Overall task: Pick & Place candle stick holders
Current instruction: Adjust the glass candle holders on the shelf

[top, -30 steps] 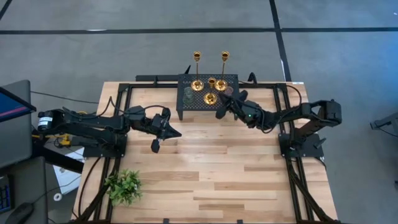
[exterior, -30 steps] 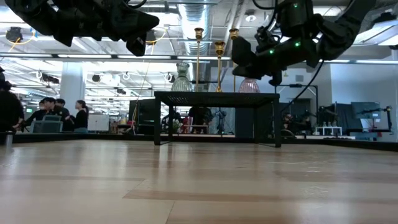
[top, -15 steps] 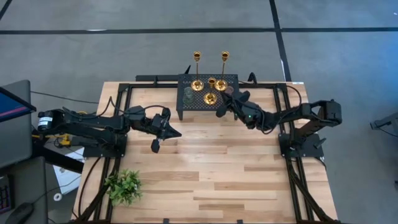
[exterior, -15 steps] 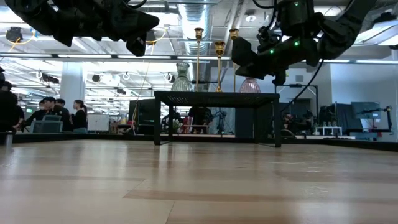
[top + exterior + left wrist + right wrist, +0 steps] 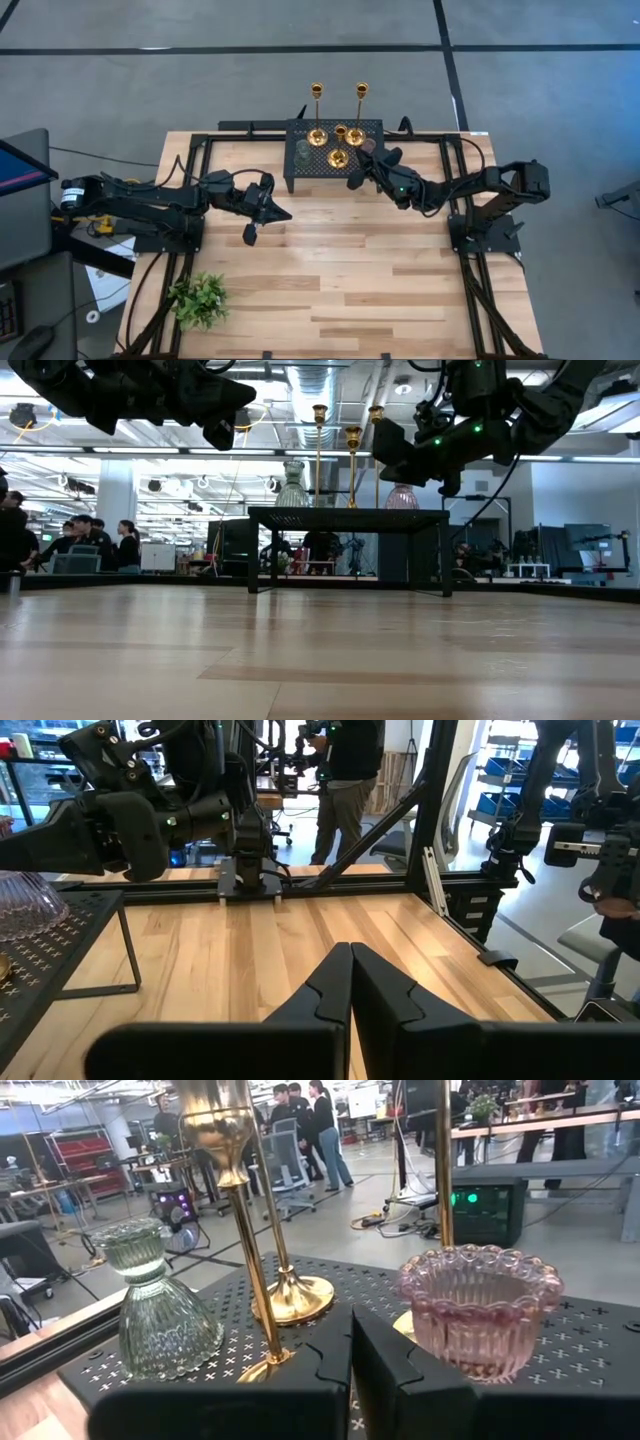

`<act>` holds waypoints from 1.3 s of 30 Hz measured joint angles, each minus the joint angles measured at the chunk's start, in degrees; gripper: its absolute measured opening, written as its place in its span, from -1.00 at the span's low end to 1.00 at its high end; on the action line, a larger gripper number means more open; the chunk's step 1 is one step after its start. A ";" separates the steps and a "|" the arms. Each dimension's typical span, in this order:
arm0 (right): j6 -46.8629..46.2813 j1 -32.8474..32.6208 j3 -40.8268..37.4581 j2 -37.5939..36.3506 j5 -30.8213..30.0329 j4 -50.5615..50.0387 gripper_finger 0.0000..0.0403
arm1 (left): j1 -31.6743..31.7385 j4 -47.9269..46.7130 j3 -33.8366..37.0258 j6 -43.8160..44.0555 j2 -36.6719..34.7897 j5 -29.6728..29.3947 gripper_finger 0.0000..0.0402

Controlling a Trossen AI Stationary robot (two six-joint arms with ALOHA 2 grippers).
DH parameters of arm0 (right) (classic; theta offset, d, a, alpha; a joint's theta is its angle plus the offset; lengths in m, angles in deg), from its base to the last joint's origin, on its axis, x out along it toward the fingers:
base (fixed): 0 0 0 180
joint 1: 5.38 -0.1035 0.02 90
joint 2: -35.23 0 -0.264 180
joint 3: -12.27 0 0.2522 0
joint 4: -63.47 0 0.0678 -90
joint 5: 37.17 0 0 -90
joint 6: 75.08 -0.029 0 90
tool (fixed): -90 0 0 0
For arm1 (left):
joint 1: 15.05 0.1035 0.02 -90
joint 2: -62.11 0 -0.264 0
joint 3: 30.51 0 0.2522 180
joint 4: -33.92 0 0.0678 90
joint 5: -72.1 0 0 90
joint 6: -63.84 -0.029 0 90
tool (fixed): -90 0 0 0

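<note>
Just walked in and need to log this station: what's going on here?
All the candle stick holders sit on the black rack at the table's far edge: three gold candlesticks and two squat glass cups, grey-green and pink. The right gripper, fingers shut, hovers at the rack's front edge facing them, holding nothing. The left gripper, also shut, waits over the bare wood left of centre.

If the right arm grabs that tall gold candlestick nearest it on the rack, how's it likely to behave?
The candlestick looks tall and thin over a small base, so it probably tips easily if nudged. Its shiny stem may slip in the jaws. The pink cup close by could get knocked.
</note>
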 joint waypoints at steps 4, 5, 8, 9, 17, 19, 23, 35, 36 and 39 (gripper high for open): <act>0.02 -0.37 -0.04 -0.23 -0.27 -0.31 -1.00 | 0.01 0.00 0.00 -0.01 0.00 -0.02 -0.97; 0.02 -0.35 -0.06 -0.54 -0.28 -0.64 -1.00 | 0.01 -0.03 0.00 0.00 0.00 -0.02 -0.97; 0.02 -0.30 -0.07 -0.74 -0.59 -0.88 -1.00 | 0.01 -0.04 0.00 0.01 0.00 -0.02 -0.97; 0.02 -0.30 -0.07 -0.73 -1.00 -1.00 -1.00 | 0.01 -0.04 0.00 -0.01 0.00 0.00 -0.97; 1.57 -1.18 -0.10 -1.63 8.76 -2.27 -1.00 | 0.01 -0.13 -0.02 0.01 0.00 -0.02 -0.97; 3.31 -2.07 -0.12 -3.66 12.42 -3.24 -1.00 | 0.01 -0.14 -0.02 0.01 0.00 -0.02 -0.98; 5.28 -3.25 -0.11 -11.24 18.26 -13.28 -1.00 | 0.01 -0.15 -0.02 0.01 0.00 -0.02 -0.97; 3.54 -8.12 -0.09 -38.12 23.01 -53.11 -1.00 | 0.01 -0.20 -0.04 0.01 0.92 -7.69 -0.98; 3.52 -8.73 -0.09 -39.65 23.42 -54.86 -1.00 | 0.01 0.08 -0.04 0.01 1.33 -8.73 -0.98; 3.61 -10.29 -0.94 -43.48 24.29 -57.32 -1.00 | 0.04 0.49 -0.04 0.00 3.06 -12.37 -0.98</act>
